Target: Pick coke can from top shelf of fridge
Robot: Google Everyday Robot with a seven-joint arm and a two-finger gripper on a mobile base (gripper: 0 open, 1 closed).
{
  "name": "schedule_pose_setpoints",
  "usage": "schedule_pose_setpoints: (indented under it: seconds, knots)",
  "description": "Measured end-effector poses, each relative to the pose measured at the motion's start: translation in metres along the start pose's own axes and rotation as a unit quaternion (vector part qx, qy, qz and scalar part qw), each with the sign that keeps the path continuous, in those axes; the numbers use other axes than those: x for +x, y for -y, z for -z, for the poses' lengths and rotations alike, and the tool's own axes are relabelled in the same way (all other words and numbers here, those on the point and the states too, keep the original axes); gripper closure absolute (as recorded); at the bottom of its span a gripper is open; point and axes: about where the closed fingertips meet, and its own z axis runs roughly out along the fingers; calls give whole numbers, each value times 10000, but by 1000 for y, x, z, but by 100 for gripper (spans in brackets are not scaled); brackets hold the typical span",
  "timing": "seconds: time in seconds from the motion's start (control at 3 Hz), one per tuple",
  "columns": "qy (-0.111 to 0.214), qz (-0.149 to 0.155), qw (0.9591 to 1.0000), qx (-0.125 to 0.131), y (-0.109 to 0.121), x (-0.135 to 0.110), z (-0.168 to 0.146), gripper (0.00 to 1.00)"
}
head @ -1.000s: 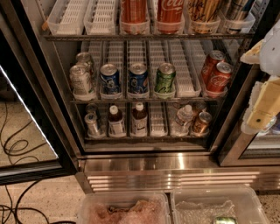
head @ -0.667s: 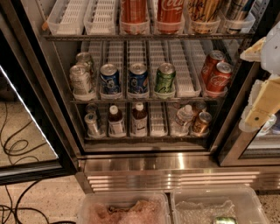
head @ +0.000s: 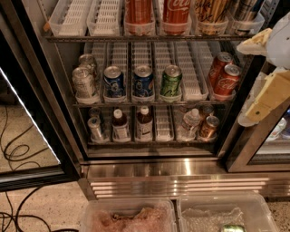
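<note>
The fridge [head: 181, 170] stands open, and its top shelf [head: 136, 39] runs across the upper edge of the view. On that shelf the coke can [head: 176, 13], red with white script, stands in a white lane tray; its lid is cut off by the frame. An orange-red can [head: 138, 12] is on its left and a gold can [head: 210, 13] on its right. My gripper [head: 263, 72] hangs at the right edge, in front of the fridge's right side, below and to the right of the coke can. Its pale fingers [head: 267, 97] are apart, with nothing between them.
The middle shelf holds silver cans [head: 84, 81], two blue cans [head: 113, 81], a green can [head: 171, 80] and two red cans [head: 224, 79]. Bottles [head: 144, 122] and small cans fill the shelf below. The glass door [head: 27, 136] stands open at left. Clear plastic bins [head: 129, 217] sit on the floor in front.
The gripper has shifted slightly up and to the left. The cans and shelves stand as before.
</note>
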Motion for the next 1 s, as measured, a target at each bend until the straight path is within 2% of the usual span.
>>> schedule_pose_setpoints:
  seconds: [0.33, 0.67, 1.0]
  knots:
    - [-77, 399, 9989, -217, -4, -24, 1, 0]
    - [-160, 480, 9986, 120, -9, -31, 20, 0]
    - [152, 348, 9967, 717, -14, -27, 39, 0]
